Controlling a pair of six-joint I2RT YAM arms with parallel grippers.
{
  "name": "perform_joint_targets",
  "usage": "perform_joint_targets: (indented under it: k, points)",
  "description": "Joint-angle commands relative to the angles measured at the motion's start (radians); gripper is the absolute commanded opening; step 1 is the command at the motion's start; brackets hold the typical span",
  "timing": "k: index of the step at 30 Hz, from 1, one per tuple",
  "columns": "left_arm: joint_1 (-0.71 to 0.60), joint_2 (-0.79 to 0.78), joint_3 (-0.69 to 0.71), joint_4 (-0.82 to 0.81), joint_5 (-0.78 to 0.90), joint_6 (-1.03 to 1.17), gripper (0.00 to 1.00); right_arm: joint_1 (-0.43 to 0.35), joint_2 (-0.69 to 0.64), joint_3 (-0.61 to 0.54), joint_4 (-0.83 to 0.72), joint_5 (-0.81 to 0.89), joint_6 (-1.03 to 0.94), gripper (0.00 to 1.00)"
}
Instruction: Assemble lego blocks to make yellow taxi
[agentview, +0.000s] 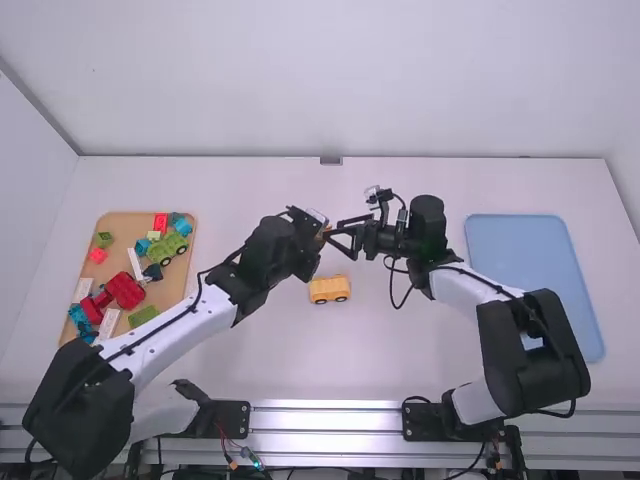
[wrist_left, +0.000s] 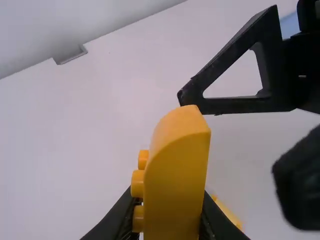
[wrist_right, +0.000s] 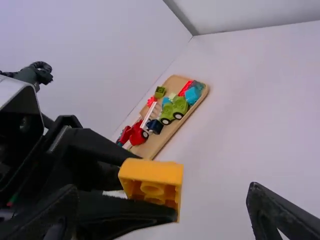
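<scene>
The curved yellow block (wrist_left: 177, 170) hangs beyond the yellow wheeled base (agentview: 329, 289), held off the table. My left gripper (wrist_left: 167, 215), coming from the base's left, is clamped on it, so left is the nearer arm. The block's long axis runs out from those fingers, studs to one side. My right gripper (wrist_right: 162, 189), coming from the base's right, is spread and empty, its tips near the block's free end. I judge a handover or regrip next, needing my right fingers to straddle that end squarely.
</scene>
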Motion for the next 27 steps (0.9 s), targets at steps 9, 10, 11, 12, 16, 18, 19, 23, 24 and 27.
perform_joint_targets:
  k: [9, 10, 11, 12, 16, 18, 19, 23, 24, 27]
  points:
    - [-0.008, 0.002, -0.013, 0.016, 0.014, -0.066, 0.2, 0.067, 0.011, 0.002, 0.01, 0.083, -0.003, 0.7]
    - [-0.008, 0.002, -0.013, 0.016, 0.019, -0.066, 0.2, 0.065, 0.011, 0.002, 0.01, 0.082, -0.001, 0.66]
    - [-0.008, 0.002, -0.013, 0.016, 0.019, -0.066, 0.19, 0.063, 0.011, 0.002, 0.01, 0.082, -0.001, 0.63]
    - [-0.008, 0.002, -0.014, 0.016, 0.018, -0.066, 0.19, 0.064, 0.011, 0.002, 0.01, 0.084, -0.002, 0.62]
    - [-0.008, 0.002, -0.015, 0.015, 0.019, -0.066, 0.18, 0.075, 0.011, 0.002, 0.007, 0.105, 0.006, 0.59]
    - [-0.008, 0.002, -0.017, 0.016, 0.019, -0.066, 0.18, 0.077, 0.011, 0.002, 0.008, 0.105, 0.006, 0.59]
    - [-0.008, 0.002, -0.019, 0.02, 0.019, -0.066, 0.18, 0.08, 0.011, 0.002, 0.008, 0.106, 0.006, 0.59]
    - [-0.008, 0.002, -0.02, 0.02, 0.019, -0.066, 0.19, 0.079, 0.011, 0.002, 0.01, 0.125, 0.007, 0.59]
    - [-0.008, 0.002, -0.02, 0.019, 0.019, -0.066, 0.19, 0.079, 0.011, 0.002, 0.007, 0.131, 0.007, 0.54]
    - [-0.008, 0.002, -0.02, 0.024, 0.019, -0.066, 0.19, 0.08, 0.011, 0.002, 0.007, 0.126, 0.007, 0.49]
